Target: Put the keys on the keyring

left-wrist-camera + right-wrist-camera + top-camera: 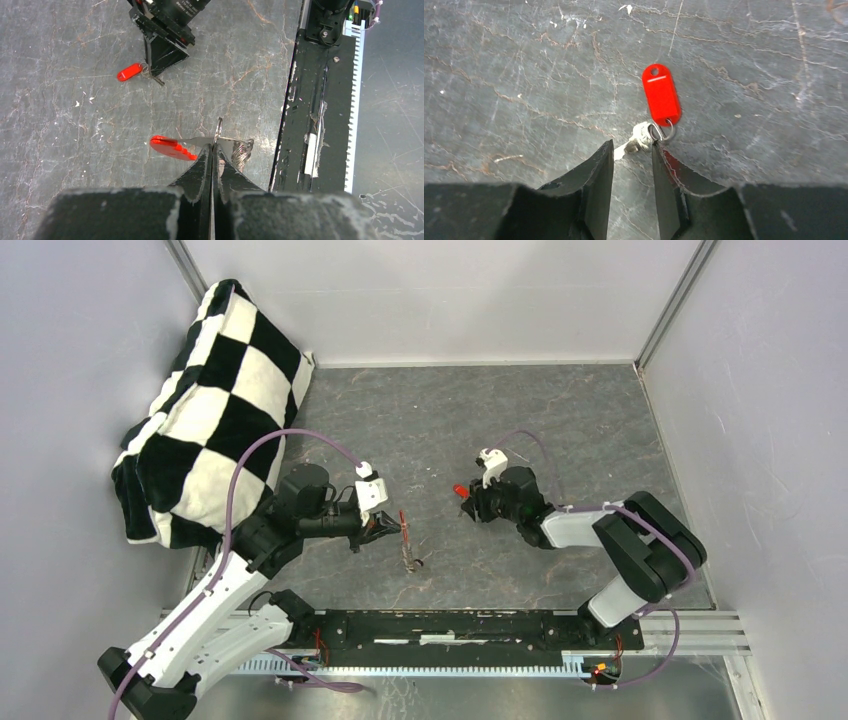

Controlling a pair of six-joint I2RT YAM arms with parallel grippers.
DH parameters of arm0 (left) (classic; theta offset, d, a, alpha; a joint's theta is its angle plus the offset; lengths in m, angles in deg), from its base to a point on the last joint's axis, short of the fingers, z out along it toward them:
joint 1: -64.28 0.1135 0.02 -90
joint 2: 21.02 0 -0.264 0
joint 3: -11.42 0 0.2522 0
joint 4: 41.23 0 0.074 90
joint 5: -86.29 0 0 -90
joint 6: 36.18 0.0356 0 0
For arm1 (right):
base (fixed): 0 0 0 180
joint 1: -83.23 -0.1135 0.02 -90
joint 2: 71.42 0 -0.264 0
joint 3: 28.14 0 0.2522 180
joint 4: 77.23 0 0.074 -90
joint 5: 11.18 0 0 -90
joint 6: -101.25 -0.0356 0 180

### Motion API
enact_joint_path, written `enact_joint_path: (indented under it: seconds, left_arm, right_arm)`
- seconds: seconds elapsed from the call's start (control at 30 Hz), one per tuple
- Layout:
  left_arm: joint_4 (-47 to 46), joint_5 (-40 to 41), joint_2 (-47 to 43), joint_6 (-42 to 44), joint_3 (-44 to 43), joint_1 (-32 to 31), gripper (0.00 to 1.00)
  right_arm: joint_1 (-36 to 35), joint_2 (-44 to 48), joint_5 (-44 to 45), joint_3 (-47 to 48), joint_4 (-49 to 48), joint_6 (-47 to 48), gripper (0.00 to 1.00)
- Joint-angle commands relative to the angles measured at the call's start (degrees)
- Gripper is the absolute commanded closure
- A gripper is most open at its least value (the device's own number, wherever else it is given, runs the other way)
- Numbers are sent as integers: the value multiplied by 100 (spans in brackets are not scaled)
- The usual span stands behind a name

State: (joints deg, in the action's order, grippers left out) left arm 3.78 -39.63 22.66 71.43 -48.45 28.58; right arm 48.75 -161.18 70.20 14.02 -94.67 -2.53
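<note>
My left gripper (212, 147) is shut on the keyring (218, 131), pinching its thin metal ring edge-on well above the table. A red toothed band (172, 147) sticks out to its left and a grey coiled arc (242, 150) to its right. In the top view the left gripper (385, 530) holds the keyring (405, 535). The red-headed key (661, 94) lies flat on the table, its small ring and metal part (640, 140) right at my right gripper's (633, 145) open fingertips. The right gripper (468, 502) is low over it. I do not see the black-headed key.
A black-and-white checkered cushion (215, 400) leans at the back left. The black base rail (450, 630) runs along the near edge, close to the keyring's right in the left wrist view (310, 125). The right gripper (165, 30) faces the left one across the grey mat.
</note>
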Motion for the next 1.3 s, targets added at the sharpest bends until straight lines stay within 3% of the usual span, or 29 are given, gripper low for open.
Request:
enact_joint_path:
  seconds: [0.0,0.3,0.6,0.97,1.27]
  left_arm:
    - [-193,-58,-62,-172,13,20,98]
    - [-197,-90,-129,-143,-1,20,98]
    - [-205,-144,-189,-144,3,20,98]
    - [-315,-170,-193,-205,26,20,98]
    - [-312,-167,-196,-205,13,20,98]
  right_arm:
    - [17,-324,-247,368,27,-721,61]
    - [25,-405,438,555,423,-942,63]
    - [149,1,529,661,698,-886,59]
    - [213,-408,528,790,593,-919,60]
    - [213,-748,278,906,241,-1109,70]
